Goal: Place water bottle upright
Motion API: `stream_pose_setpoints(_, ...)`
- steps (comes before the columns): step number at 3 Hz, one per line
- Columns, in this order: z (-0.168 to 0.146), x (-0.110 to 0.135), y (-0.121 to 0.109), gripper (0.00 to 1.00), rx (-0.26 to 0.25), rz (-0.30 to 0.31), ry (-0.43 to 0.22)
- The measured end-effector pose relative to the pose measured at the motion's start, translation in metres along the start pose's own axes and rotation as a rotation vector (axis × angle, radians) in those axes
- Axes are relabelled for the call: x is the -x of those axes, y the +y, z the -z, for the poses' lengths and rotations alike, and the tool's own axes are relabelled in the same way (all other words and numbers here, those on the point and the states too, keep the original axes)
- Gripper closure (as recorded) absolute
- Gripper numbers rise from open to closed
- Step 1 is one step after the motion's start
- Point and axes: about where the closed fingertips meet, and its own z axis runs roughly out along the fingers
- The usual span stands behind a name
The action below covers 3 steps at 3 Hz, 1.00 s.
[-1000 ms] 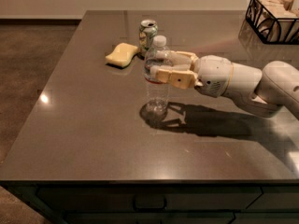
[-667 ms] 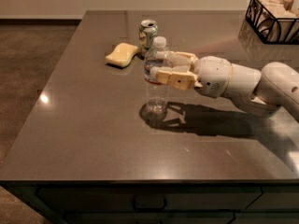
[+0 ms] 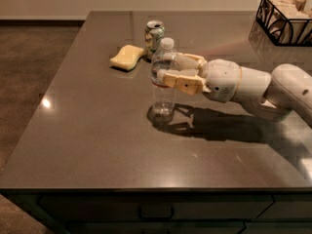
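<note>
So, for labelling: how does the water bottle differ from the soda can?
The water bottle is clear with a white cap; the soda can is opaque, green and white. The bottle is taller than the can. The gripper is opening its jaws around the bottle's upper half; the can stands free. Both are upright on the table.

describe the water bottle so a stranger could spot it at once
On the dark countertop, find the robot's tool reaching in from the right of the view. It is opening around the water bottle: upright, clear, white-capped, unlike the green-and-white soda can behind.
</note>
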Motion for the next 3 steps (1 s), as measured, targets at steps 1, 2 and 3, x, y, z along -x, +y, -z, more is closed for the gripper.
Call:
stream_pose_setpoints(1,-0.0024,0.0007,0.0012,0.05,0.004,0.001,0.0)
stream_pose_setpoints(2,-0.004,0.0012,0.002,0.0,0.008,0.001,0.0)
stream_pose_setpoints(3,-0.0041,0.0012,0.002,0.0,0.008,0.001,0.0)
